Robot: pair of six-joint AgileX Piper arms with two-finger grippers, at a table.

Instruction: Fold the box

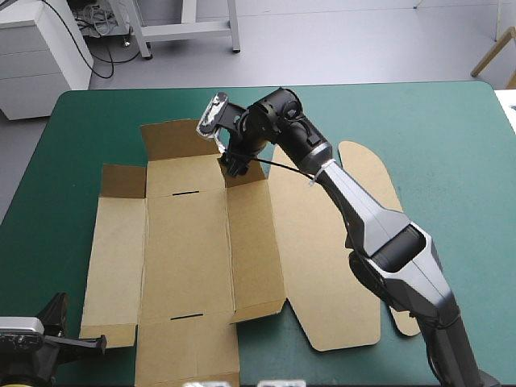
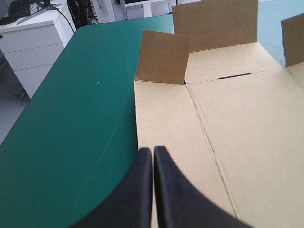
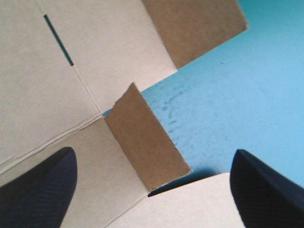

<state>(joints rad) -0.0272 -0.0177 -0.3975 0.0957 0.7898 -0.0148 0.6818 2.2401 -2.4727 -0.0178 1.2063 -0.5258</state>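
On the left half of the table, the box lies mostly flat on the teal-green cover, its base and side panels spread out and its lid flat to the right. Only the far wall and the small corner flaps beside it stand up. The right hand hovers over the far right corner with its fingers wide apart, gripping nothing. One tilted corner flap stands between them, just beside the crease that meets the slot. The left hand is empty, its fingers pressed together, and hovers at the near left edge of the board. The step looks to be turning that corner flap inward so the side wall can rise with it. To do it well, the right hand should probably come down squarely around the flap, close near its root and not its free tip, and swing it along the crease without dragging the sheet. The left hand could press on the board to stop it sliding, since light board may shift or spring back.
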